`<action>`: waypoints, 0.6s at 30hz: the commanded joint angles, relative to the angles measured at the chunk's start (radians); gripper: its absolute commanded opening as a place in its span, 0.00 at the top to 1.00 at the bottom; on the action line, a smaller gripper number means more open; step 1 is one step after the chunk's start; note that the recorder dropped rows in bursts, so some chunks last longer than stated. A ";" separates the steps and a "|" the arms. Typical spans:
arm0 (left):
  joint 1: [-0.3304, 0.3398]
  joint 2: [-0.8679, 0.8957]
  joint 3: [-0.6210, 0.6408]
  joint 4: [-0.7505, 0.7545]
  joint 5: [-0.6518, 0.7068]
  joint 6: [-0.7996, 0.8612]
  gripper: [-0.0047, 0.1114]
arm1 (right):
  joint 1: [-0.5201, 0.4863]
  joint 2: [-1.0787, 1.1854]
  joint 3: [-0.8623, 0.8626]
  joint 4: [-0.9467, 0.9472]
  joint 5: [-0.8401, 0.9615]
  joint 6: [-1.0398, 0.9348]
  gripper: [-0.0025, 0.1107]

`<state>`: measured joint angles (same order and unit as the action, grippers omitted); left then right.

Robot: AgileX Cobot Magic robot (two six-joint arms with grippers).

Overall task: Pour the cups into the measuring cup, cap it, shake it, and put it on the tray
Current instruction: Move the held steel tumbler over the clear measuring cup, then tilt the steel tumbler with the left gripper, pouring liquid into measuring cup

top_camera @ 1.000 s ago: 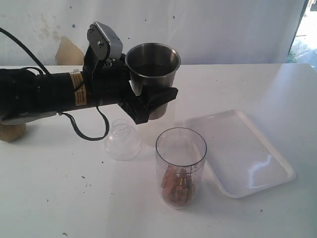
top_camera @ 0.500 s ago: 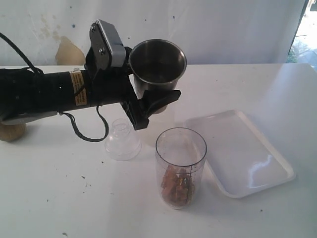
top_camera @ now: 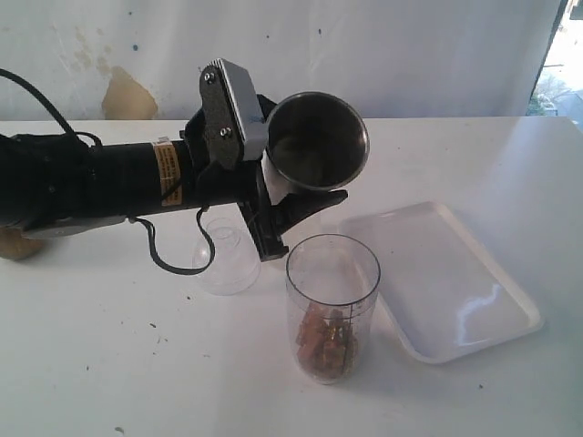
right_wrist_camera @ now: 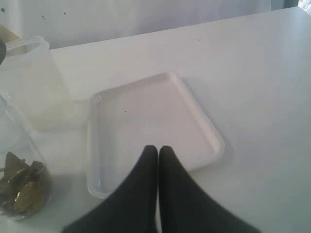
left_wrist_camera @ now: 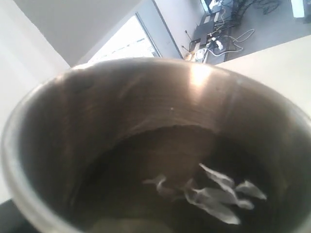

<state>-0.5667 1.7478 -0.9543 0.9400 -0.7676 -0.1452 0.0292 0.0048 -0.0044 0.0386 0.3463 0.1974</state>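
A white table (top_camera: 109, 364) fills the room's foreground, and the black left arm (top_camera: 91, 177) reaches in over it from the left side. To the right lies the white tray (top_camera: 446, 273), flat on the table with nothing on it. At the arm's end the left gripper (top_camera: 296, 196) is clamped around the steel tumbler (top_camera: 319, 141), which is held in the air and tipped over, its open mouth turned outward, above and just behind the measuring cup (top_camera: 332, 309). The measuring cup stands upright and uncapped on the table just beside the tray's near left edge, apart from the tumbler. A clear domed piece (top_camera: 223, 264) rests on the table to the left of it, partly crossed by the arm's black cable (top_camera: 173, 264). Brown and golden pieces (top_camera: 328, 341) sit heaped in the bottom of the measuring cup. The left wrist view looks into the tumbler, where a few pale glints of light show on the liquid inside. The right gripper (right_wrist_camera: 158, 148) hangs off to the near side of the tray, its two black fingers pressed together on nothing.
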 commanded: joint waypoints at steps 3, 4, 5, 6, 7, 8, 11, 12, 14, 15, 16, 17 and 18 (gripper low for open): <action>-0.003 -0.013 -0.014 -0.044 -0.049 0.131 0.96 | -0.008 -0.005 0.004 -0.006 -0.002 0.000 0.98; -0.003 -0.013 -0.014 -0.044 -0.049 0.139 0.96 | -0.008 -0.005 0.004 -0.006 -0.002 0.000 0.98; -0.003 -0.013 -0.014 -0.044 -0.049 0.176 0.96 | -0.008 -0.005 0.004 -0.006 -0.002 0.000 0.98; -0.003 -0.013 -0.014 -0.044 -0.047 0.198 0.96 | -0.008 -0.005 0.004 -0.006 -0.002 0.000 0.98; -0.003 -0.013 -0.014 -0.044 -0.048 0.214 0.96 | -0.008 -0.005 0.004 -0.006 -0.002 0.000 0.98; -0.003 -0.013 -0.014 -0.044 -0.046 0.235 0.96 | -0.008 -0.005 0.004 -0.006 -0.002 0.000 0.98; -0.003 -0.013 -0.014 -0.046 -0.046 0.258 0.96 | -0.008 -0.005 0.004 -0.006 -0.002 0.000 0.98; -0.003 -0.013 -0.014 -0.050 -0.046 0.258 0.96 | -0.008 -0.005 0.004 -0.006 -0.002 0.000 0.98; -0.003 -0.013 -0.014 -0.050 -0.046 0.258 0.96 | -0.008 -0.005 0.004 -0.006 -0.002 0.000 0.98; -0.003 -0.013 -0.014 -0.050 -0.044 0.262 0.96 | -0.008 -0.005 0.004 -0.006 -0.002 0.000 0.98; -0.003 -0.013 -0.014 -0.050 -0.041 0.275 0.96 | -0.008 -0.005 0.004 -0.006 -0.002 0.000 0.98; -0.003 -0.013 -0.014 -0.050 -0.036 0.292 0.96 | -0.008 -0.005 0.004 -0.006 -0.002 0.000 0.98; -0.003 -0.013 -0.014 -0.050 -0.028 0.312 0.96 | -0.008 -0.005 0.004 -0.006 -0.002 0.000 0.98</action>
<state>-0.5667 1.7478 -0.9543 0.9320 -0.7650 0.1288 0.0292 0.0048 -0.0044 0.0386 0.3463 0.1974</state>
